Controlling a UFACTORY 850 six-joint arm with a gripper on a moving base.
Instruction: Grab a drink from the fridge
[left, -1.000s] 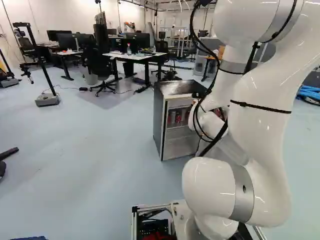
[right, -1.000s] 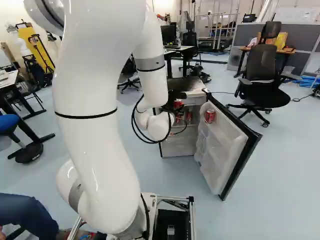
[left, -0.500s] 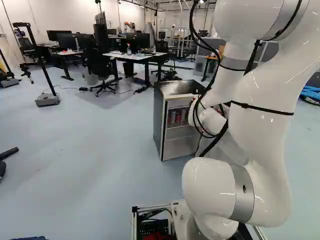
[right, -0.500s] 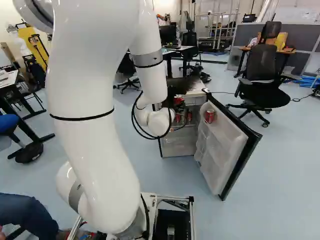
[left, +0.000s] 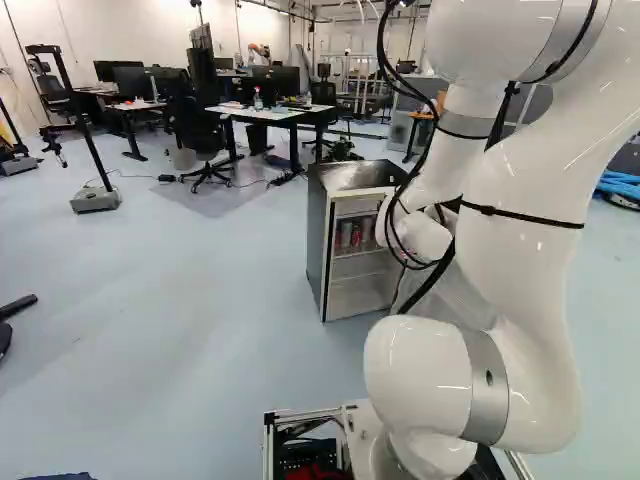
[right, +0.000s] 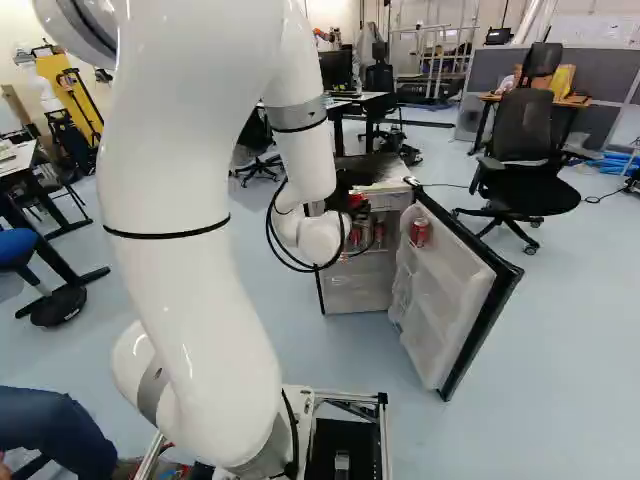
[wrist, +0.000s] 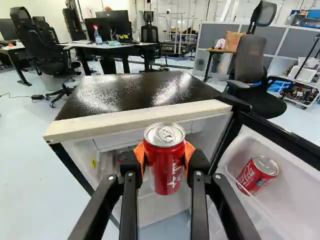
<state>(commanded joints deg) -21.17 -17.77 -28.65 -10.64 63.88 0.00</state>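
Wrist view: jaws (right: 346, 194) snug around red can (wrist: 164, 172), second can (wrist: 254, 175) in fridge door (wrist: 297, 192), perhaps more cans (wrist: 121, 156) inside.

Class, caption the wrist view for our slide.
Gripper holds a red can before the open fridge, another in its door.

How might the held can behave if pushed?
The held can is probably heavy for its size, as its lid looks sealed. Smooth-sided, it might slip between the orange pads if knocked. Round, it would likely roll if dropped.
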